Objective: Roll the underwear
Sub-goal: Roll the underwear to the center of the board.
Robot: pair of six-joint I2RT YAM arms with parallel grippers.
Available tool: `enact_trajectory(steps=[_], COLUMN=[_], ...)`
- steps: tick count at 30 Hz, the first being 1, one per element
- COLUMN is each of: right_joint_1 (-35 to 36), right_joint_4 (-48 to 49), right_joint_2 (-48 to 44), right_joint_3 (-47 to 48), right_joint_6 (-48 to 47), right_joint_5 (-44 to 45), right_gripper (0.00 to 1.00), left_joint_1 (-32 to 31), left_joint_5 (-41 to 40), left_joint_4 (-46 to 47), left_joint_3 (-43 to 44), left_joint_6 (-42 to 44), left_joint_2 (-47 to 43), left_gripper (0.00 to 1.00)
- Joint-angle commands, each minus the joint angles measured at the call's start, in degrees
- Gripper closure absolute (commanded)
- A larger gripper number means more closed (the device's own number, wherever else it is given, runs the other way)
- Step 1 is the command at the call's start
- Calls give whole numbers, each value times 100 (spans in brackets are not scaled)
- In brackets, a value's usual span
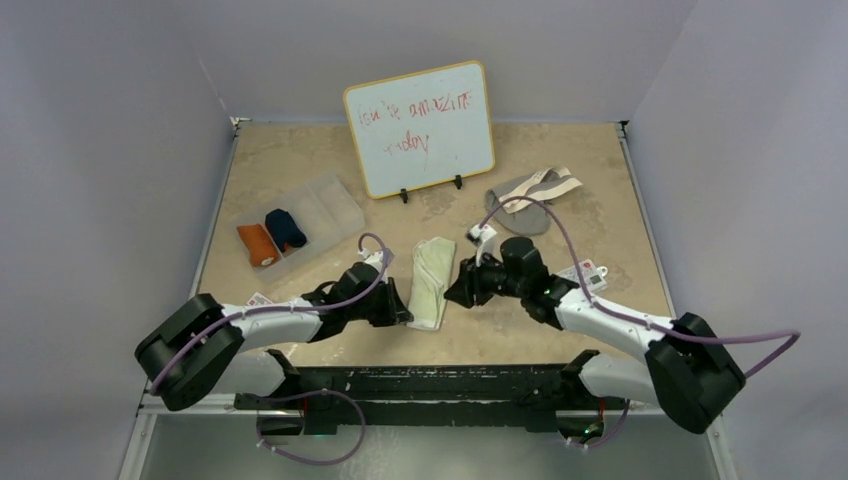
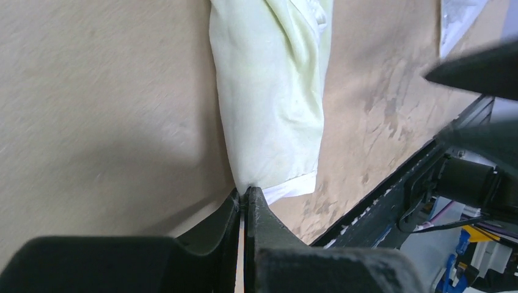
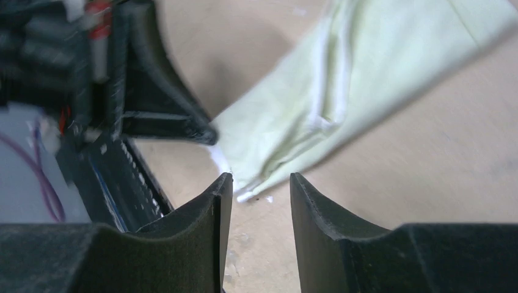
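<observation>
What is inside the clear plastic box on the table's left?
Two rolled underwear pieces, the orange roll and the navy roll, lie side by side in the clear box. Whatever lies beneath them is covered.

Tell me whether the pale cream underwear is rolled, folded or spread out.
Folded, not rolled: the cream underwear lies flat as a long narrow strip, with overlapping layers running along its length.

Past the left gripper's [image 2: 245, 194] pressed-together jaws, the cream underwear [image 2: 269, 104] runs off the top edge; whether its corner sits pinched between them is hidden.
</observation>
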Motion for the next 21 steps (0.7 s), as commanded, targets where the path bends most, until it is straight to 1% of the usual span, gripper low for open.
enact_trajectory(steps=[1,3,5,7,8,9,10,12,13,14,15,18,21], right_joint_1=[1237,1528,1746,1906,2105,2291,2414,2522,2598,2675,2771,3115,3394], right_joint_4=[1028,1505,1545,1449,1381,1480,1563,1401,1340,1283,1236,1328,1745], right_joint_2=[-541,-618,-562,-423,-329,-237,-121,119,238,354,463,658,814], right_joint_3=[-259,-518,-574,-580,-590,-624,-638,-541,-473,-416,-356,-325,-475], right_joint_6=[-2312,-3452,-4666,-5470,-5873,-6136,-6318,-6593,-6707,-6813,-6939,-7186,-7420], right_joint_5=[1438,1667,1641,1202,1188,1388,1507,1421,1408,1400,1421,1518,1740], right_gripper=[57,56,55,56,58,58,58,58,56,47,41,43,43], left_joint_1=[135,196,241,257,264,273,286,313,342,372,414,564,648], left_joint_5=[-215,-154,-83,-80,-80,-80,-87,-90,-89,-82,-80,17,122], left_joint_4=[-717,-854,-960,-1016,-1031,-1054,-1090,-1121,-1136,-1153,-1185,-1213,-1205], left_joint_3=[-167,-166,-151,-154,-159,-155,-155,-171,-180,-181,-168,-160,-147], left_joint_6=[170,257,346,365,367,368,366,371,377,389,393,448,527], left_joint_2=[-499,-597,-615,-609,-607,-604,-613,-640,-654,-665,-673,-682,-669], left_gripper=[100,100,100,100,100,100,100,100,100,100,100,100,100])
